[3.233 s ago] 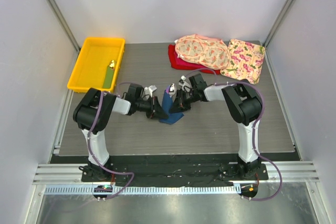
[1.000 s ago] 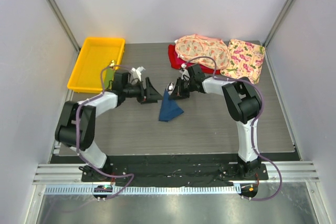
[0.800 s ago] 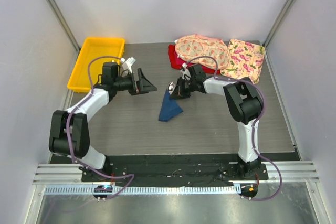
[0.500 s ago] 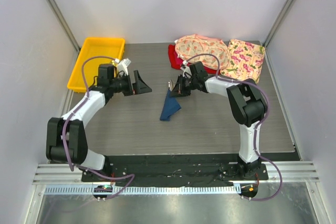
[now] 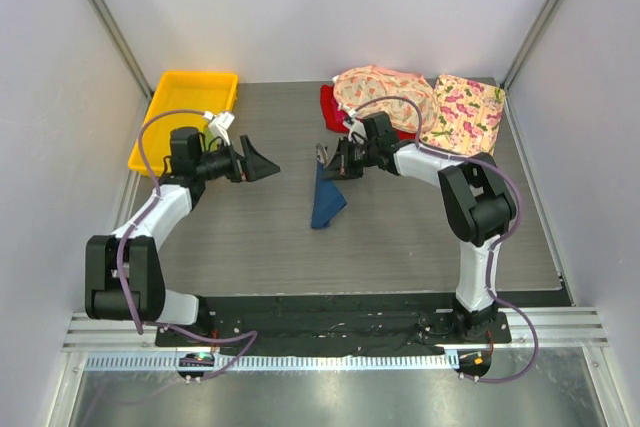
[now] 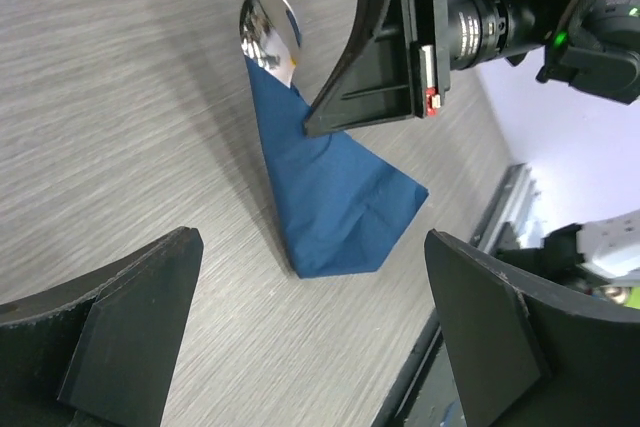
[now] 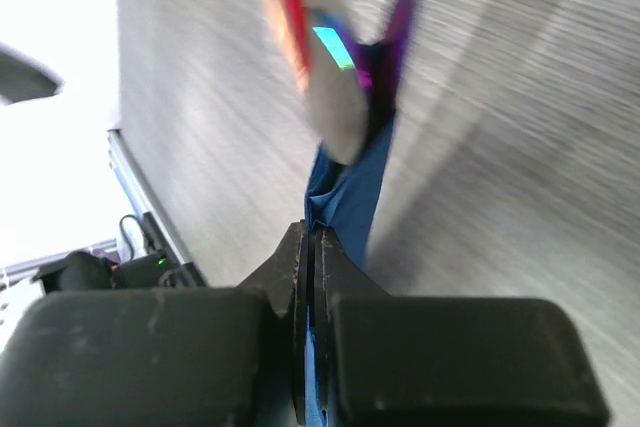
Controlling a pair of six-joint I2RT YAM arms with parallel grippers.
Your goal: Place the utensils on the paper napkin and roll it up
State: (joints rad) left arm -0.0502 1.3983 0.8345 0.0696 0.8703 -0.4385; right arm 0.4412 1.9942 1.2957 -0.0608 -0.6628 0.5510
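Note:
The navy paper napkin (image 5: 326, 199) is held up off the table, folded into a narrow wedge, wide end toward the arms' bases. A silver spoon head (image 6: 270, 35) sticks out of its narrow far end. My right gripper (image 5: 336, 163) is shut on the napkin's upper edge (image 7: 355, 192). In the right wrist view the utensils (image 7: 338, 112) blur together, showing purple and reddish reflections. My left gripper (image 5: 262, 162) stands wide open, left of the napkin and apart from it. Between its fingers (image 6: 110, 337) the left wrist view shows the napkin (image 6: 335, 192) with bare table in front.
A yellow tray (image 5: 150, 129) sits at the back left, just behind the left arm. Two pink floral cloths (image 5: 385, 97) (image 5: 465, 112) and a red cloth (image 5: 331, 108) lie at the back right, close behind the right gripper.
My left gripper has opened wide and swung back to the left, away from the napkin. The right gripper has closed on the napkin and shifted slightly toward the back.

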